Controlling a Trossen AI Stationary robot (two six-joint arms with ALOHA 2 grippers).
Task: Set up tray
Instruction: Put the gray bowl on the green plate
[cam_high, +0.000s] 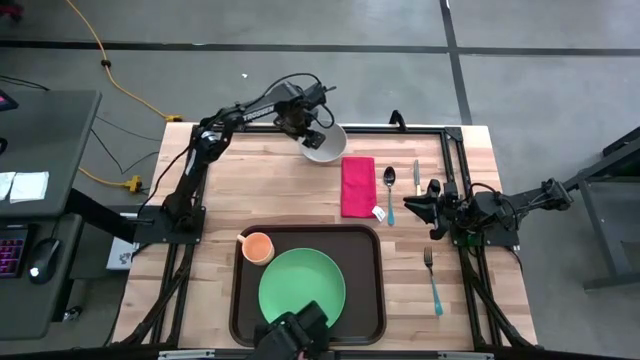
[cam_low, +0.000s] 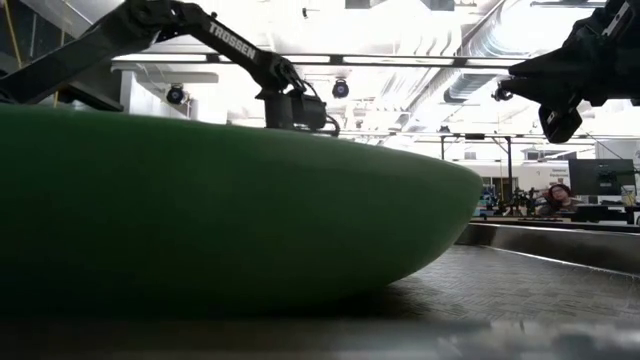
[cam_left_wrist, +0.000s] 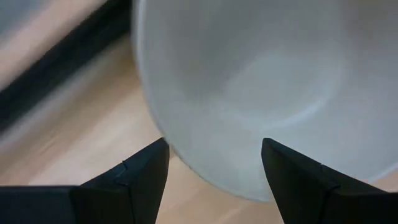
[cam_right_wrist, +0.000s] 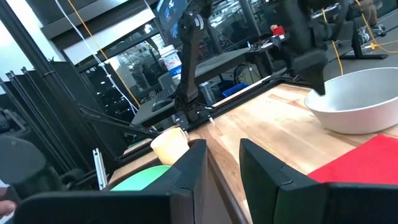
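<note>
1. Left gripper, upper centre of the frame: fingers spread apart over the rim of the white bowl, gripping nothing.
2. Right gripper, right of centre: fingers slightly parted, empty.
3. Tray, lower centre of the table, carries the green plate and orange cup.

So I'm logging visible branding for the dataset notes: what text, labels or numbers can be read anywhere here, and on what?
"TROSSEN": white letters on the left arm, low view.
Tag on the red napkin: too small to read.
Monitor behind the table, right wrist view: too blurred to read.
Nothing readable on the tray, green plate, cup, bowl or cutlery.
</note>
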